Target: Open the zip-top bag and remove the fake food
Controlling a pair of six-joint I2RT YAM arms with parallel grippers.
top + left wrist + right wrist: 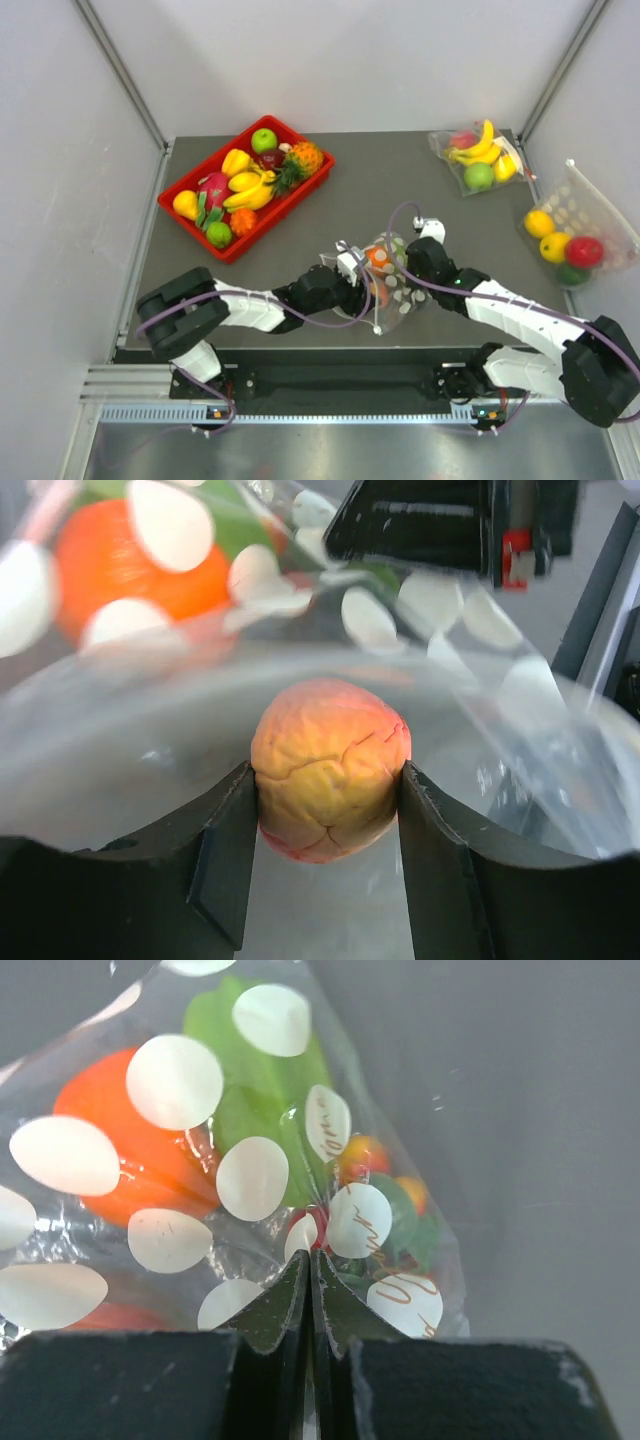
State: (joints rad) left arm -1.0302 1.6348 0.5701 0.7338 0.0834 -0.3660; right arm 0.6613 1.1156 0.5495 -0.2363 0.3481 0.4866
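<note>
Bag (392, 288) sits near the middle of the bench's near edge. The left arm (255, 305) and right arm (505, 310) meet at it from either side, so one can steady it while the other works inside. An orange (378, 258) shows through the dotted film. A red tray (190, 182) of fruit stands toward the far left corner. Two other fruit bags, one at the far right corner (478, 155) and one at the right edge (575, 230), lie well apart from the work.

From the left wrist, the left gripper (328, 776) has its fingers pressed against both sides of a peach (325, 745), a firm grasp across its widest part. Clear film curves around and above it, so the peach seems to be at the bag's mouth; whether it is fully out I cannot tell. The orange (125, 565) and a green fruit (240, 525) are higher up behind the dots, inside the bag.

From the right wrist, the right gripper (311, 1262) is pinched tight on a fold of the bag's film, fingertips together with only plastic between them. That hold likely anchors the floppy bag so the peach can be drawn free without dragging it along. The orange (120, 1150) and green fruit (255, 1080) rest just beyond the pinch.
</note>
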